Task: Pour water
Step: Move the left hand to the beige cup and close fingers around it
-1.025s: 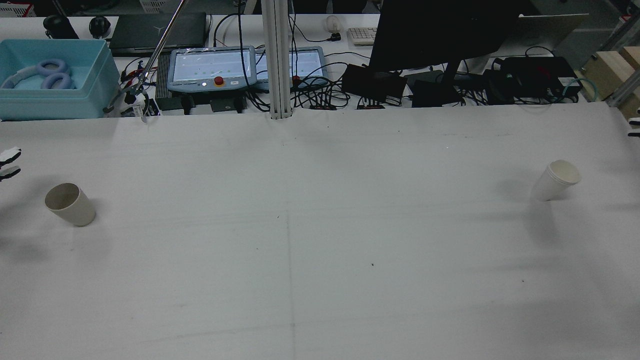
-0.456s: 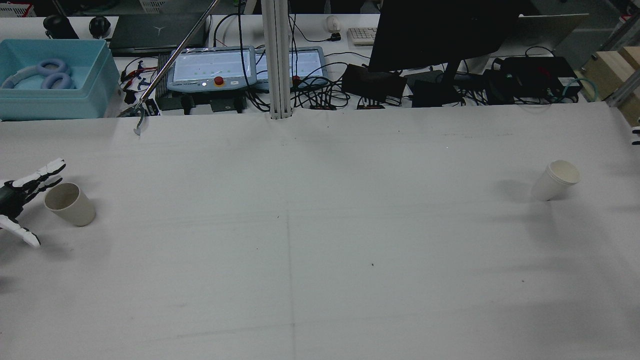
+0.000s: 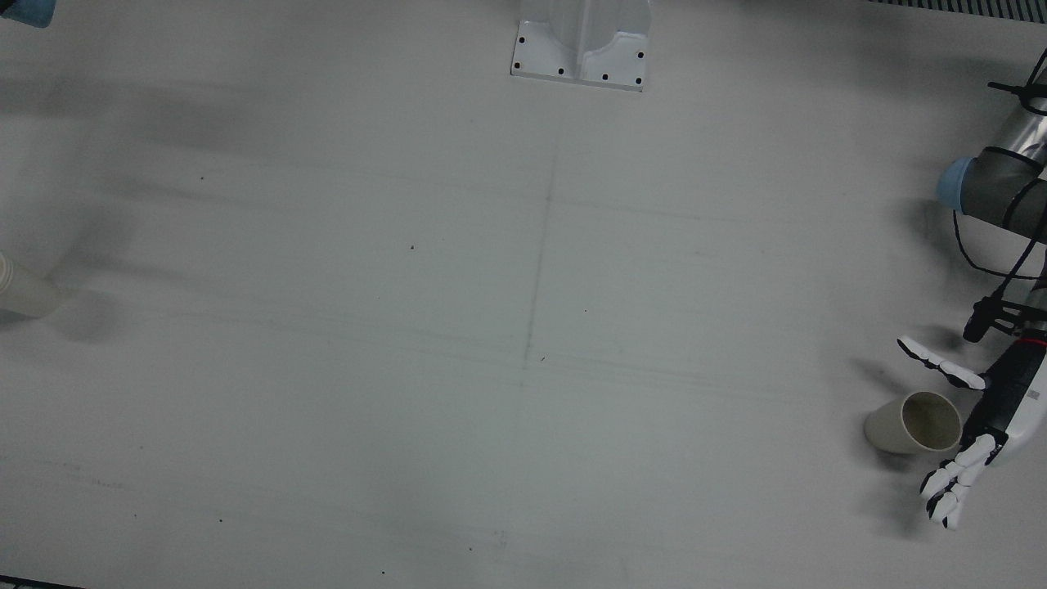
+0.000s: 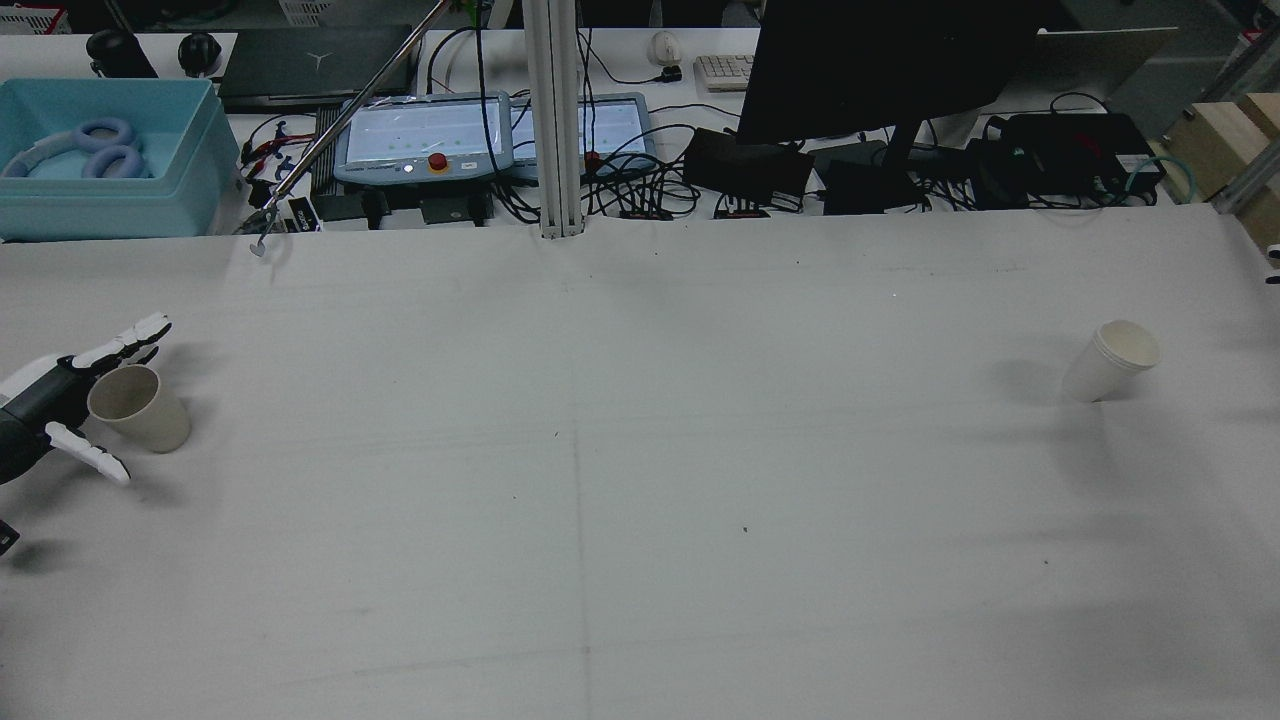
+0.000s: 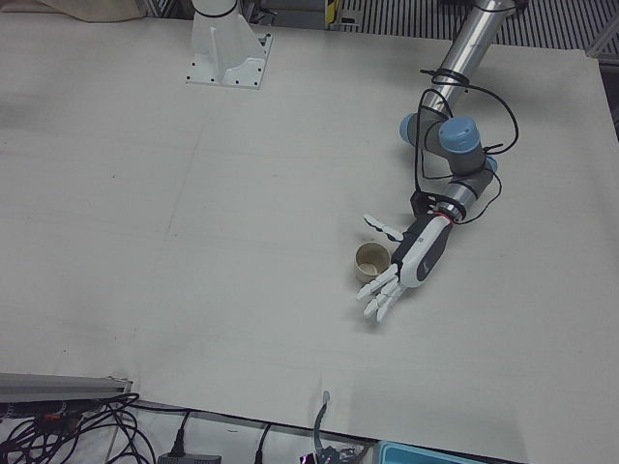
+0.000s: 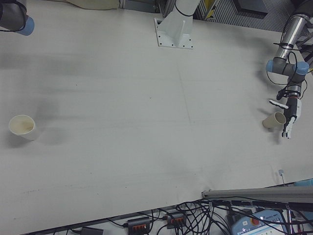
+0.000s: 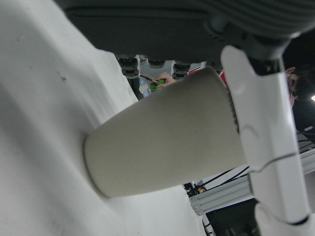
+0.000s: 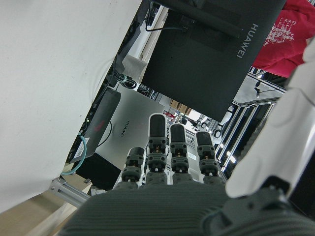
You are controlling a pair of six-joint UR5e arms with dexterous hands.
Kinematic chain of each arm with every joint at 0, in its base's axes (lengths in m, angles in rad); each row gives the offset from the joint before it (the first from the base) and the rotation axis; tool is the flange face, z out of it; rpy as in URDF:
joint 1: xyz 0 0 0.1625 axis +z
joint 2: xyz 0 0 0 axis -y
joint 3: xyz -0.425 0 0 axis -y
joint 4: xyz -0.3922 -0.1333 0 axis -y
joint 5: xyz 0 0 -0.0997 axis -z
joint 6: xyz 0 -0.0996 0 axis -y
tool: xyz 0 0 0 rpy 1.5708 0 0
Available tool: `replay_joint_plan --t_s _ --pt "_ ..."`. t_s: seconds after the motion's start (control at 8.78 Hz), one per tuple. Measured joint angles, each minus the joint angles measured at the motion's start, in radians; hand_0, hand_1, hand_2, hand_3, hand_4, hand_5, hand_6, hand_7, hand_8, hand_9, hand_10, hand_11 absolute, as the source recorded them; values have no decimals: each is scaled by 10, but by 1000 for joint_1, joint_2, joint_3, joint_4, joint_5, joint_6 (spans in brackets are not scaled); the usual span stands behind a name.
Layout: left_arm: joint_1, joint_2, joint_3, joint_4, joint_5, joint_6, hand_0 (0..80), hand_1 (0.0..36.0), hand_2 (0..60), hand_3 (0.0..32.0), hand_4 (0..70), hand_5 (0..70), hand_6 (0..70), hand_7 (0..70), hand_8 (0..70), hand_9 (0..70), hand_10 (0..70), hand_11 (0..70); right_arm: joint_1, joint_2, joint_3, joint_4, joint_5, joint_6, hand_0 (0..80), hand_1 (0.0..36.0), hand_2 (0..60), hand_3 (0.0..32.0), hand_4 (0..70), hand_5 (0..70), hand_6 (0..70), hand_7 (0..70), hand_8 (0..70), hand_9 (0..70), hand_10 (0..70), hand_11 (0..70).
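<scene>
Near the table's left edge, the left robot hand [image 4: 60, 400] brackets the beige cup [image 4: 138, 407], fingers apart.

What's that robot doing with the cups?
The left robot hand is open around the beige paper cup at its side of the table, fingers spread on both sides, not yet closed on it. A second, white paper cup stands alone at the far side. The right robot hand is off the table, open and holding nothing. No pouring has started.
</scene>
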Motion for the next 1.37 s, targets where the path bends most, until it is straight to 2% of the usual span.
replay_joint_plan --t_s 0.46,0.57,0.68,0.8,0.91,1.03,1.14,1.25,1.37 --pt "2 -47 45 26 -2 -5 597 99 0 0 254 42 42 86 0 3 38 75 4 0 1 1 -1 2 468 73 0 0 114 203 168 259 219 313 93 143" --pt "2 -51 50 27 -3 -5 598 103 0 0 258 75 43 88 0 3 40 77 5 0 1 1 -1 2 467 73 0 0 113 202 165 256 217 311 93 143" --pt "2 -53 52 28 -3 -5 602 103 0 0 318 186 40 81 0 2 43 80 5 0 1 1 -1 2 468 74 0 0 110 201 161 251 214 307 93 143" --pt "2 -54 52 29 -3 -4 595 86 0 0 526 441 34 65 2 0 43 73 6 0 2 1 -1 2 468 76 0 0 107 200 156 249 213 306 93 144" --pt "2 -54 53 29 -4 -5 589 79 0 0 640 582 33 65 4 0 43 69 8 0 2 1 -1 2 468 76 0 0 102 198 151 245 212 306 93 143" --pt "2 -54 53 29 -4 -5 596 88 0 0 663 700 36 69 1 0 47 76 10 0 3 1 -1 2 469 77 0 0 101 198 150 245 211 305 93 144" --pt "2 -54 53 32 -4 -5 601 93 0 0 696 700 49 80 4 2 56 87 11 0 3 1 -1 2 470 79 0 0 101 198 147 240 209 303 94 145" --pt "2 -54 51 38 -4 -6 712 158 0 0 700 700 72 99 23 8 72 114 12 0 3 1 -1 2 470 79 0 0 101 198 146 240 209 303 93 144" --pt "1 -54 46 47 -4 -6 696 340 593 0 700 700 90 113 38 24 88 145 12 0 3 1 -1 2 470 79 0 0 101 197 146 238 208 301 93 145"
